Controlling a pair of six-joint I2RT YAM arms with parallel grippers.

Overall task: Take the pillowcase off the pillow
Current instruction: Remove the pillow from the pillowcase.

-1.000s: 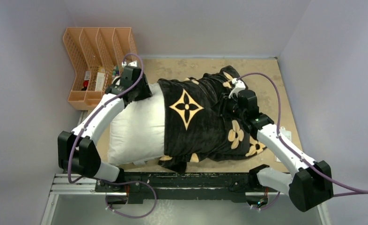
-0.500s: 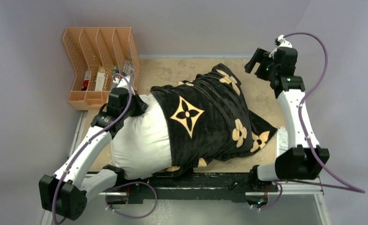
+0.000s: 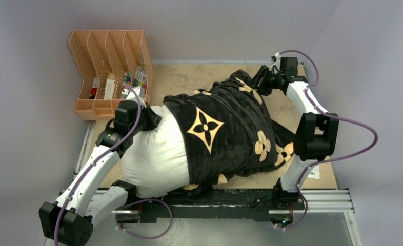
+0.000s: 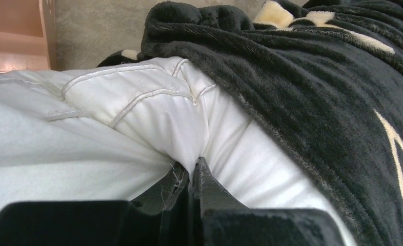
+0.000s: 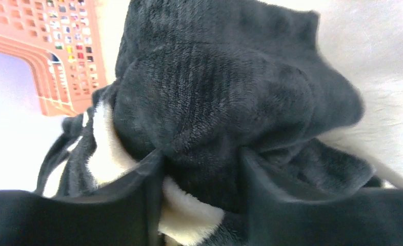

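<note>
Left tool is clenched on the pillow, its jaws pressed together with a pinch of white cloth and a few loose threads caught between them, right at the far corner of the pillow's bare end beside a stitched seam. From where I stand, the pillow lies lengthwise across the counter, and only that bare end shows. The rest of it is inside the pillowcase, black plush with a tan four-point star on top and tan flowers nearer the covered end. The pillowcase's open edge runs crosswise over the pillow, roughly at its middle, and touches the white cloth just beside the left tool. Right tool is at the opposite, covered end of the pillow, at its far corner, where the plush bunches into a dark lump. Its fingers stand apart on either side of that lump, and the fabric fills the gap and touches both; whether they press it firmly I cannot tell. An orange file rack stands beyond the pillow's bare end, near the left tool.
</note>
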